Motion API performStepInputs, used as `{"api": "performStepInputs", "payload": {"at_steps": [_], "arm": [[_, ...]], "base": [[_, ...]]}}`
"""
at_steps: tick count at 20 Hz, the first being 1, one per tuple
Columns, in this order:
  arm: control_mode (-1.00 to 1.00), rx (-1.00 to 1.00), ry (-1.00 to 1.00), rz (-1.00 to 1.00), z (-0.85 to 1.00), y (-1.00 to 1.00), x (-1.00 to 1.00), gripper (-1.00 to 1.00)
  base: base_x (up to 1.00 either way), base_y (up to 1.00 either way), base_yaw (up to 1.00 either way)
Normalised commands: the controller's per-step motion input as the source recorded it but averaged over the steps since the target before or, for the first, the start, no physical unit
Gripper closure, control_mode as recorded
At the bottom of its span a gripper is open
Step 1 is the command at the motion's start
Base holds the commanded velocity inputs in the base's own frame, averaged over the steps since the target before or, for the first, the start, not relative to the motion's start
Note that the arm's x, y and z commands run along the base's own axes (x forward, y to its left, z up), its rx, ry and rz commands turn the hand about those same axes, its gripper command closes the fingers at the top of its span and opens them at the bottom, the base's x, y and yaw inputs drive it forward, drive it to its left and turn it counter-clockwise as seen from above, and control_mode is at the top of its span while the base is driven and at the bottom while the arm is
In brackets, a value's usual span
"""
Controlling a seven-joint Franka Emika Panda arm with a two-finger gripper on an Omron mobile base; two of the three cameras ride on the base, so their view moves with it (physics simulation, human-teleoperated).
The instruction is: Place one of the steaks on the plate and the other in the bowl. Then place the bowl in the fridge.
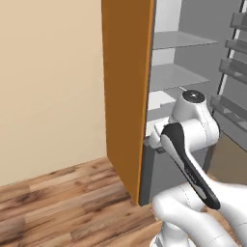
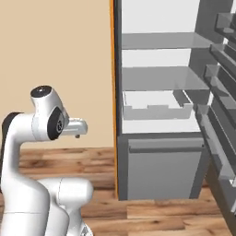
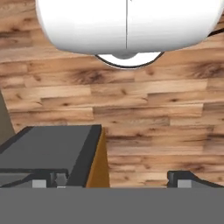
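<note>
While over wooden floor (image 3: 153, 109), jaws wide apart, empty.

Grey fridge (image 2: 161, 170), pale shelves; orange cabinet panel (image 1: 126, 96); brown plank floor (image 3: 153, 109).

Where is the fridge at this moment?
The fridge stands open in the right half of both base views, directly right of the orange cabinet panel, with pale shelves showing inside.

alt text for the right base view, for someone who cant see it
An open grey fridge shows pale shelves and a shallow drawer tray with nothing visible on them, its door racks at the right edge. The white robot arm is folded at lower left, before a beige wall and wooden floor.
</note>
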Motion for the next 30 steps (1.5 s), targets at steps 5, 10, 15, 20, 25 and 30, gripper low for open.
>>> {"api": "performStepInputs", "payload": {"at_steps": [5,10,15,20,25,30], "arm": [[1.00,0.00,0.00,0.00,0.00,0.00,0.00,-1.00],[1.00,0.00,0.00,0.00,0.00,0.00,0.00,-1.00],[1.00,0.00,0.00,0.00,0.00,0.00,0.00,-1.00],[1.00,0.00,0.00,0.00,0.00,0.00,0.00,-1.00],[1.00,0.00,0.00,0.00,0.00,0.00,0.00,-1.00],[1.00,0.00,0.00,0.00,0.00,0.00,0.00,-1.00]], "base": [[0.23,0.24,0.74],[0.61,0.10,0.69],[0.63,0.07,0.17],[0.94,0.43,0.00],[0.79,0.41,0.03],[0.71,0.07,0.23]]}}
